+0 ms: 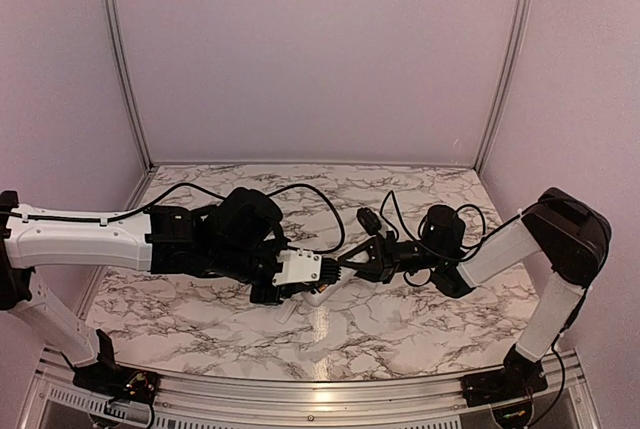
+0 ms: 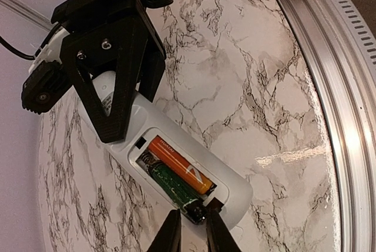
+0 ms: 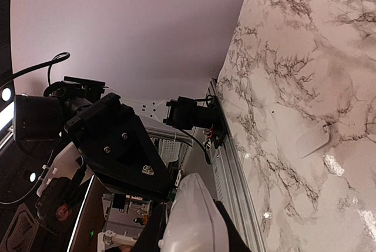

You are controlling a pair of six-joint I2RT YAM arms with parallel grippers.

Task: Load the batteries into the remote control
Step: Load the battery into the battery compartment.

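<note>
White remote control (image 2: 235,190) holds an orange battery (image 2: 179,165) and a green-black battery (image 2: 170,186); desk (image 2: 252,76) white marble, grey-veined.

A small white cover plate (image 3: 311,139) lies flat on the marble worktop (image 1: 400,334), apart from its near metal edge rail (image 3: 235,164).

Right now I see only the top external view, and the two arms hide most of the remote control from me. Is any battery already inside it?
Observer: Yes. In the left wrist view the remote control has its compartment open, and an orange battery lies in one slot.
Operator: And the other slot?
Observer: A green-and-black battery lies there; the left gripper has a fingertip on each side of its end.
Operator: Where is the cover?
Observer: The right wrist view shows a small flat white plate lying on the table, apart from the remote.
</note>
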